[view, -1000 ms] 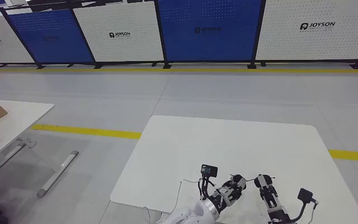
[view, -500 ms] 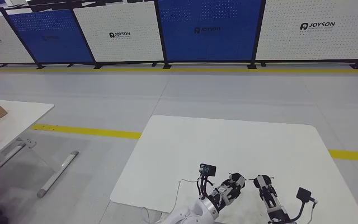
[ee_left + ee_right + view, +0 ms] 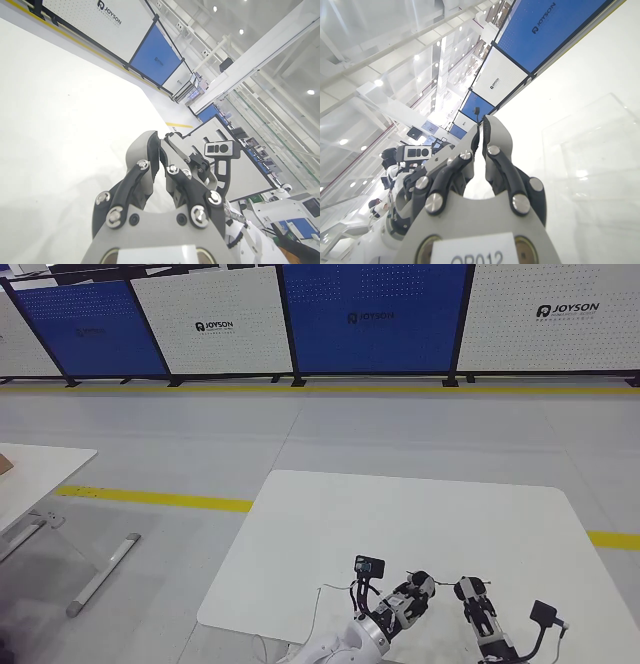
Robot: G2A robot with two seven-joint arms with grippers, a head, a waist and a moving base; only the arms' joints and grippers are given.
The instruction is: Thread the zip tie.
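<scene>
Both grippers are held well above the near edge of the white table point(image 3: 400, 514), tips almost meeting. My right gripper point(image 3: 481, 122) is starting to open around a thin black zip tie point(image 3: 477, 111), whose small head sticks out just past the fingertips. From above, the zip tie point(image 3: 447, 584) is a short dark line between the right gripper point(image 3: 464, 586) and the left gripper point(image 3: 424, 582). My left gripper point(image 3: 159, 140) is shut with its toothed pads pressed together, with the thin strap of a zip tie between them. The right gripper's tip point(image 3: 172, 136) lies right beside it.
The table's front edge runs well below the grippers, and a thin cable point(image 3: 320, 604) trails off it on the left. Open table surface stretches away behind them. A second white table point(image 3: 30, 474) stands far off to the left.
The left gripper has drawn slightly leftward, away from the right one, so the gap between the tips is a little wider. The right arm has barely moved.
</scene>
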